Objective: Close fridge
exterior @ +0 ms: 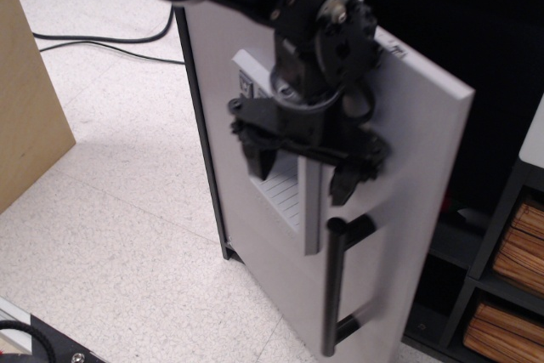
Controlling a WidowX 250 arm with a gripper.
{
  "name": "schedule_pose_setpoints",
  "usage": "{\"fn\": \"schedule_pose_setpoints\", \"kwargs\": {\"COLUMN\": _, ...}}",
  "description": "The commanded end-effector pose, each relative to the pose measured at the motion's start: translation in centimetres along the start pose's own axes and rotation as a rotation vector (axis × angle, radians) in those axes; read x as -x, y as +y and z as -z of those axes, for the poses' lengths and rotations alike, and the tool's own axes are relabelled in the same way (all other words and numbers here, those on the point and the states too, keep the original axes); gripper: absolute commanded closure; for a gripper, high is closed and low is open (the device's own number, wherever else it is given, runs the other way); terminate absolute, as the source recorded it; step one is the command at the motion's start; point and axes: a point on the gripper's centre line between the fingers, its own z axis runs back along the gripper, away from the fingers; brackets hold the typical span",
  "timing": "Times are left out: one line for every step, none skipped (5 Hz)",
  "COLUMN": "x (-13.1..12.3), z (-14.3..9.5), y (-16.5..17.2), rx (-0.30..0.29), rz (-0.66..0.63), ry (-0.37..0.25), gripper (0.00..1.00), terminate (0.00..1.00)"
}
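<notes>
You get bright, even overhead light on the speckled floor (110, 210); the fridge (399, 150) interior behind stays nearly black. The gripper (302, 167) and handle (333, 286) look slightly motion-blurred.
</notes>
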Motion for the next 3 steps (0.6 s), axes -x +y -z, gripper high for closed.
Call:
{"fn": "schedule_pose_setpoints", "kwargs": {"x": -4.8, "z": -1.2, "y": -1.7, "rx": 0.066, "rz": -0.028, "ry": -0.060, "gripper": 0.00, "terminate": 0.00}}
{"fn": "schedule_pose_setpoints", "kwargs": {"x": -6.7, "z": -0.2, "y": -2.5, "rx": 0.089, "rz": -0.034, "ry": -0.111, "gripper": 0.00, "terminate": 0.00}}
{"fn": "schedule_pose_setpoints", "kwargs": {"x": -8.2, "z": 0.3, "y": -3.1, "rx": 0.120, "rz": -0.034, "ry": -0.139, "gripper": 0.00, "terminate": 0.00}}
